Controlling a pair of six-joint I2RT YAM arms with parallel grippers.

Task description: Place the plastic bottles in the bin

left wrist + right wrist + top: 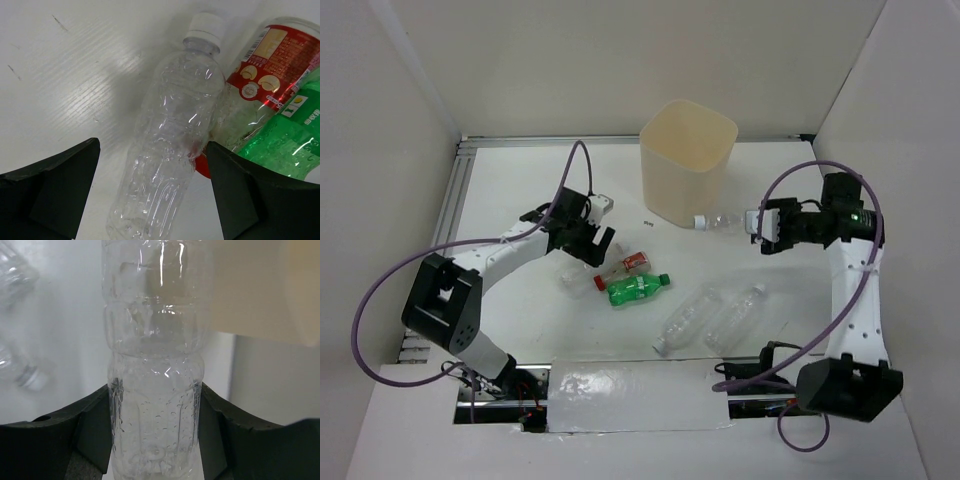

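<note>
The cream bin (688,160) stands at the back middle. My right gripper (758,226) is shut on a clear bottle (722,221), held level with its cap by the bin's right wall; the right wrist view shows the bottle (155,390) squeezed between both fingers, with the bin (270,285) behind. My left gripper (588,248) is open above another clear bottle (570,278). In the left wrist view this bottle (170,145) lies between the spread fingers, untouched. Beside it lie the small red-labelled bottle (625,265) (272,55) and the green bottle (638,289) (285,145).
Two more clear bottles (685,318) (738,315) lie side by side near the front middle; they show blurred at the left of the right wrist view (20,370). White walls close in the table on three sides. A metal rail (455,190) runs along the left edge.
</note>
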